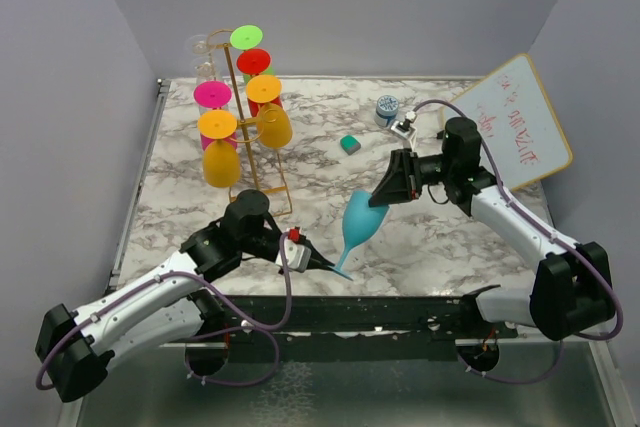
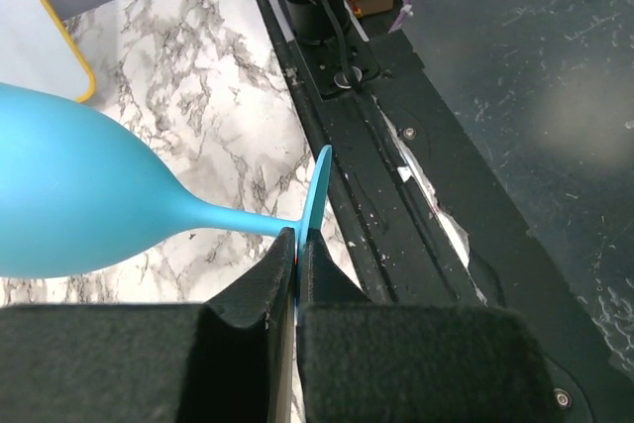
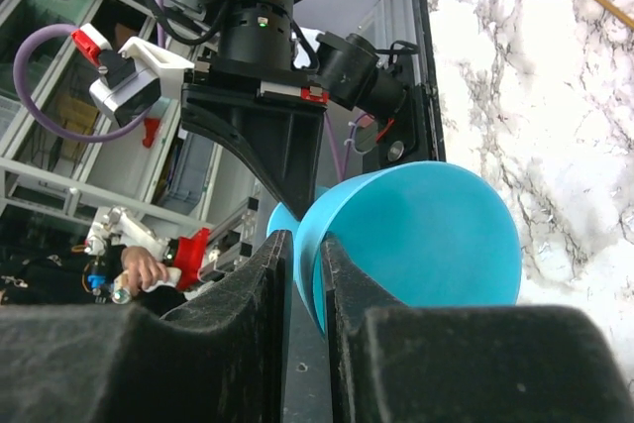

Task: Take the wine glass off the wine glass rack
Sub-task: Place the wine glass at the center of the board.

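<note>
A blue wine glass (image 1: pixel 360 219) hangs tilted over the marble table's front middle, held between both grippers. My left gripper (image 1: pixel 335 269) is shut on the edge of its round foot, which also shows in the left wrist view (image 2: pixel 319 195) with the bowl (image 2: pixel 69 195) to the left. My right gripper (image 1: pixel 380 197) is closed over the bowl's rim (image 3: pixel 426 235), one finger (image 3: pixel 357 284) inside and one outside. The gold wire rack (image 1: pixel 258 137) stands at the back left, apart from both grippers, with several coloured glasses hanging on it.
A whiteboard (image 1: pixel 515 122) leans at the back right. A small teal block (image 1: pixel 350 144) and a blue-white jar (image 1: pixel 387 109) lie behind the right gripper. A black rail (image 1: pixel 400 312) runs along the table's front edge. Grey walls stand on three sides.
</note>
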`<act>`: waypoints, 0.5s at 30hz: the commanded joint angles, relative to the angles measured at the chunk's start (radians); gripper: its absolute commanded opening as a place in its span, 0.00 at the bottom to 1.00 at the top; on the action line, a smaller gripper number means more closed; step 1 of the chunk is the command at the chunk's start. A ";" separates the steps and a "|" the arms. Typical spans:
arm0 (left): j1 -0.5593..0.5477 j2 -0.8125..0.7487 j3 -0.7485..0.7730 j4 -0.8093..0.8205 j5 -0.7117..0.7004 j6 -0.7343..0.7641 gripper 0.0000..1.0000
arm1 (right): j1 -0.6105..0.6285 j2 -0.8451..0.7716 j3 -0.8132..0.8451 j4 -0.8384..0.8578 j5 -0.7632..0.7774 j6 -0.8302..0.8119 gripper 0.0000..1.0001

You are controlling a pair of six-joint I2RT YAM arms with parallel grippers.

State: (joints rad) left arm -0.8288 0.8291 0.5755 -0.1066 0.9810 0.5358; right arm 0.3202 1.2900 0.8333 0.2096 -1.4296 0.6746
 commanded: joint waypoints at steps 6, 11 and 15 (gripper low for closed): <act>0.002 -0.005 0.009 -0.079 -0.111 0.013 0.00 | 0.054 0.021 0.045 -0.039 -0.046 -0.018 0.10; 0.003 0.007 0.017 -0.108 -0.128 0.015 0.00 | 0.056 0.016 0.053 -0.036 -0.045 -0.024 0.01; 0.003 0.023 0.021 -0.123 -0.148 0.009 0.05 | 0.056 0.000 0.040 -0.025 -0.029 -0.029 0.00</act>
State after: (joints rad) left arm -0.8333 0.8265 0.5777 -0.1772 0.9375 0.5640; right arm 0.3546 1.3109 0.8619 0.1818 -1.4334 0.6594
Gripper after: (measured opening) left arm 0.009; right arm 0.033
